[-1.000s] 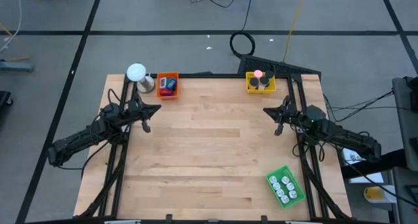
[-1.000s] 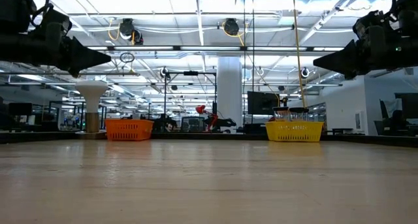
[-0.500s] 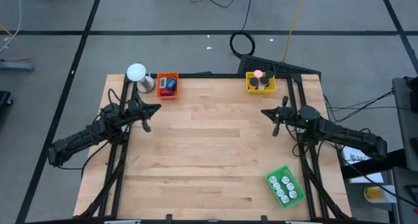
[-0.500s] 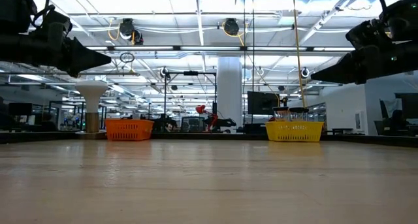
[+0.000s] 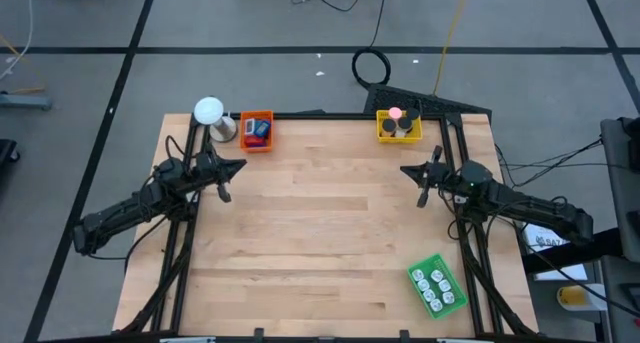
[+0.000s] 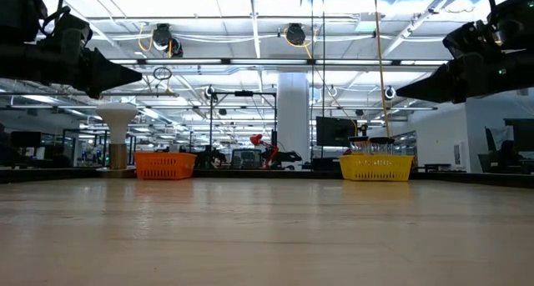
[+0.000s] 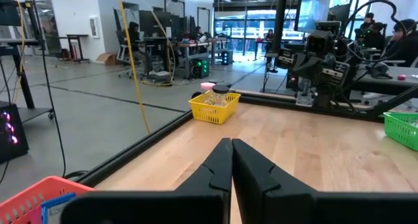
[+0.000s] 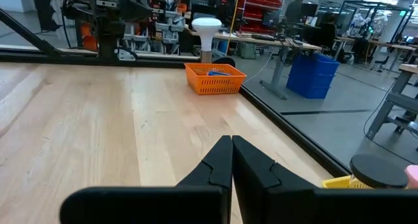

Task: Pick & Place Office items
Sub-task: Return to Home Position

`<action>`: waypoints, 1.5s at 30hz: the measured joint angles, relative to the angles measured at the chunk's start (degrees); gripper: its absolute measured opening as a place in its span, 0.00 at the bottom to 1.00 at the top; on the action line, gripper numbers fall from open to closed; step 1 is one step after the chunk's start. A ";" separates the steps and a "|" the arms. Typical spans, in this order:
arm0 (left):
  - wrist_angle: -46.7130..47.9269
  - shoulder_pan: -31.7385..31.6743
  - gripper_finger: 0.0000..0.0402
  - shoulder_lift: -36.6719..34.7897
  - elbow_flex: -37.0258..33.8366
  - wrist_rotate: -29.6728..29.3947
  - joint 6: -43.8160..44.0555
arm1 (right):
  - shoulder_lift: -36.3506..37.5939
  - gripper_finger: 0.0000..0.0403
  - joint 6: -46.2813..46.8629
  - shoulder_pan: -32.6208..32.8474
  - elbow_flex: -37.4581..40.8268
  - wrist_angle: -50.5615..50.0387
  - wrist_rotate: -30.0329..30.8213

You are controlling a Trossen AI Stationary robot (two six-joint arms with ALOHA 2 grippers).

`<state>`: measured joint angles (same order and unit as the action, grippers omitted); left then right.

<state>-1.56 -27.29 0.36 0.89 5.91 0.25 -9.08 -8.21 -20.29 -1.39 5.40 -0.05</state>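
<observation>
The office items lie in three trays. The orange tray [image 5: 257, 130] at the far left holds blue and red little rectangles. Jars with pink and black lids sit in the yellow tray [image 5: 399, 126] at the far right. The green tray [image 5: 437, 286] near the right edge holds several pale pieces. My left gripper [image 5: 243, 165] hovers shut over the table's left side, pointing right, with its fingertips [image 7: 231, 142] together. My right gripper [image 5: 403, 170] hovers shut over the right side, pointing left, fingertips [image 8: 231, 139] together. Neither holds anything.
A white ball-topped object [image 5: 209, 113] stands just left of the orange tray. Black frame rails run along the table's left, right and far edges. The wooden tabletop [image 5: 320, 233] between the arms is bare. People sit at desks in the room behind [image 7: 385, 38].
My right gripper has moved a little toward the table's left and dropped slightly, its tip tilting downward. It has stayed shut. The left gripper and the trays have kept still.
</observation>
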 joint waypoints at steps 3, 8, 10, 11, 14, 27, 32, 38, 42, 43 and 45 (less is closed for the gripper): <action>0.00 0.00 0.04 0.00 -0.01 0.00 0.04 | 0.00 0.00 0.00 0.00 0.00 0.11 0.00; 0.01 0.00 0.05 0.00 -0.01 0.00 0.04 | 0.00 0.00 0.00 0.00 0.00 0.24 0.00; 0.01 0.00 0.05 0.00 0.00 0.00 0.04 | 0.00 0.00 0.00 0.00 0.00 0.27 0.00; 0.00 0.00 0.05 0.00 -0.01 0.00 0.04 | 0.00 0.00 0.00 0.00 0.00 0.29 0.00; 0.02 0.00 0.05 0.00 -0.01 0.00 0.04 | 0.00 0.00 0.00 0.00 0.00 0.31 0.00; 0.02 0.02 0.05 0.00 -0.01 0.00 0.02 | 0.00 0.00 0.00 0.00 0.00 0.33 0.00; 0.02 0.02 0.05 0.00 -0.01 -0.02 0.02 | 0.00 0.00 0.00 0.00 0.00 0.33 0.00; 0.02 0.02 0.05 0.00 -0.01 -0.02 0.02 | 0.00 0.00 0.00 0.00 0.00 0.32 0.00; 0.02 0.02 0.05 0.00 -0.01 -0.02 0.01 | 0.00 0.00 0.00 0.00 0.00 0.33 0.00; 0.02 0.02 0.05 0.00 -0.01 0.00 0.00 | 0.00 0.00 0.00 0.00 0.00 0.33 0.00; 0.02 0.02 0.05 0.00 -0.01 0.00 0.00 | 0.00 0.00 0.00 0.00 0.00 0.33 0.00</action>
<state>-1.54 -27.27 0.36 0.89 5.91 0.25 -9.08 -8.21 -20.29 -1.39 5.74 -0.06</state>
